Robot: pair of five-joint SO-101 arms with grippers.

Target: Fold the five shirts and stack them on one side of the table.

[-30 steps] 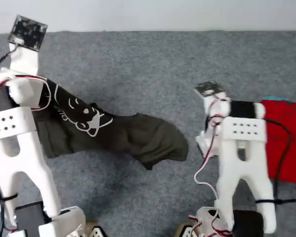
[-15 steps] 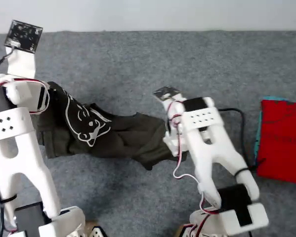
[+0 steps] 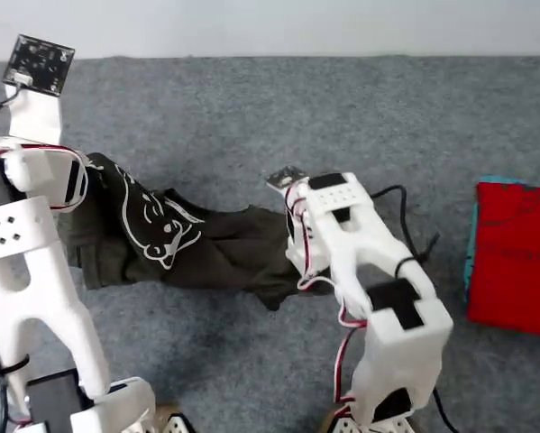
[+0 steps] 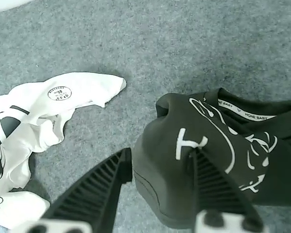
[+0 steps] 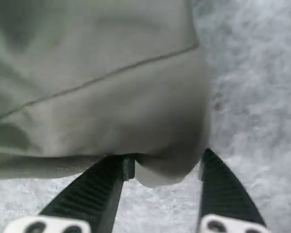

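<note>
The dark shirt (image 3: pixel 215 244) is lying bunched and unfolded on the table (image 3: pixel 251 108), between my arms. My left gripper (image 4: pixel 160 155) is hovering half open above its printed end. My right gripper (image 5: pixel 167 160) is straddling the far hem, jaws open. I'm judging two done: a red shirt (image 3: pixel 517 257) stacked on a teal one (image 3: pixel 472 262). A white shirt (image 4: pixel 38 116) is waiting crumpled. The stack is running off-frame, so I'm unsure of its depth.

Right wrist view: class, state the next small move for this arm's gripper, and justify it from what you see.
Probably close the right gripper. Its open fingers straddle the bunched edge of the dark olive fabric shirt, just above the grey felt table, so a pinch here should catch the cloth.
</note>
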